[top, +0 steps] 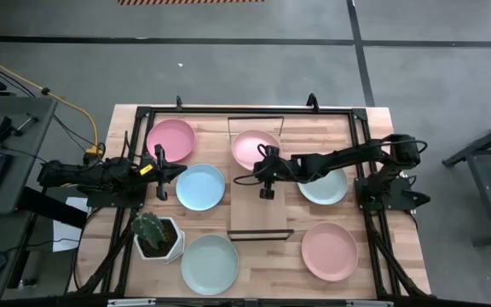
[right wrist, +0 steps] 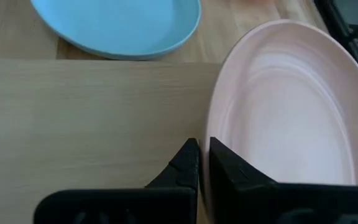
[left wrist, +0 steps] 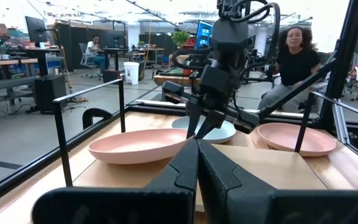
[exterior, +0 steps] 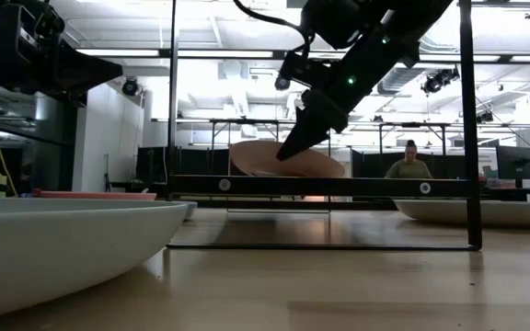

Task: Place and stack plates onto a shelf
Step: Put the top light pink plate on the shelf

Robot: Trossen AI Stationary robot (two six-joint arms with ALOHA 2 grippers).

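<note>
right gripper (top: pixel 267 193) fingers pinched on rim of matte pink plate (top: pixel 254 147), set at far end of wood shelf (top: pixel 261 213) | near half left bare | left gripper (top: pixel 159 172) fingers closed, parked beside blue plate (top: pixel 200 187)

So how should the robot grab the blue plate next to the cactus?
By its thin raised rim, coming from above. The light blue plate lies flat on the table, so only its edge fits between two fingers. The side facing the left gripper looks easiest: that gripper is right beside it.
</note>
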